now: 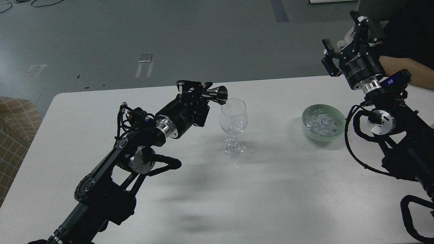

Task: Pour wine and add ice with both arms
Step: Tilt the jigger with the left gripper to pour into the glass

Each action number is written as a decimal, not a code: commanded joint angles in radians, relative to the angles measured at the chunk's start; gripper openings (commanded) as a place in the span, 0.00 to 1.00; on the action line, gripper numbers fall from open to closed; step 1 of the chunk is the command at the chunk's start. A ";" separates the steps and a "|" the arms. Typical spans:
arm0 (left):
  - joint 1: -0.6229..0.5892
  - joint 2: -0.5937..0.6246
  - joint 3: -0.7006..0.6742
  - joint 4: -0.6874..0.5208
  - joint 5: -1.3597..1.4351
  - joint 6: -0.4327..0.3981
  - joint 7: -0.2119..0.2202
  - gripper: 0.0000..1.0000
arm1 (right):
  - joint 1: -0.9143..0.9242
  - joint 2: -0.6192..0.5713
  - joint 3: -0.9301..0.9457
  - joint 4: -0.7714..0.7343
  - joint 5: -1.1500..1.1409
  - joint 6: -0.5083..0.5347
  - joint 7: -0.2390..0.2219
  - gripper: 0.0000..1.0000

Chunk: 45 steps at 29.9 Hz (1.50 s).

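Observation:
My left gripper (199,90) is shut on a small metal jigger (217,94), tipped sideways with its mouth just over the left rim of a clear stemmed glass (233,117). A thin trace of clear wine (229,106) shows at the rim, and a little liquid lies in the glass's bowl. The glass stands upright at mid table. The ice (320,122) is heaped in a pale green bowl (307,114) to the right. My right gripper (340,30) is open and empty, raised high above and behind the bowl.
The white table (271,189) has its far edge just behind the jigger. A bare human forearm (403,66) lies at the far right beside my right wrist. A checked seat (13,122) stands off the table's left edge.

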 commanded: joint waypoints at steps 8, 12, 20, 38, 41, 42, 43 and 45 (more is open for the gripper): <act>-0.013 0.012 0.001 -0.003 0.039 0.000 -0.002 0.00 | 0.000 0.000 -0.001 0.002 0.000 0.000 -0.001 1.00; -0.022 0.016 0.001 -0.008 0.069 -0.006 -0.002 0.00 | -0.001 0.000 -0.001 0.002 0.000 0.000 -0.001 1.00; -0.028 0.025 0.001 -0.014 0.122 -0.028 0.000 0.00 | -0.003 0.000 0.000 0.002 0.000 0.000 -0.001 1.00; -0.048 0.033 0.023 -0.041 0.308 -0.035 0.002 0.00 | -0.003 -0.003 0.000 0.002 0.000 0.000 -0.001 1.00; -0.048 0.039 0.032 -0.060 0.325 -0.035 0.002 0.00 | -0.003 -0.004 0.000 0.002 0.000 0.000 0.001 1.00; -0.048 0.045 0.040 -0.063 0.343 -0.035 0.002 0.00 | -0.003 -0.004 0.002 0.002 0.000 0.000 0.001 1.00; -0.048 0.045 0.044 -0.067 0.354 -0.035 0.002 0.00 | -0.003 -0.004 0.002 0.002 0.000 0.000 -0.001 1.00; -0.048 0.052 0.051 -0.083 0.400 -0.035 0.000 0.00 | -0.003 -0.004 0.000 0.002 0.000 0.000 -0.001 1.00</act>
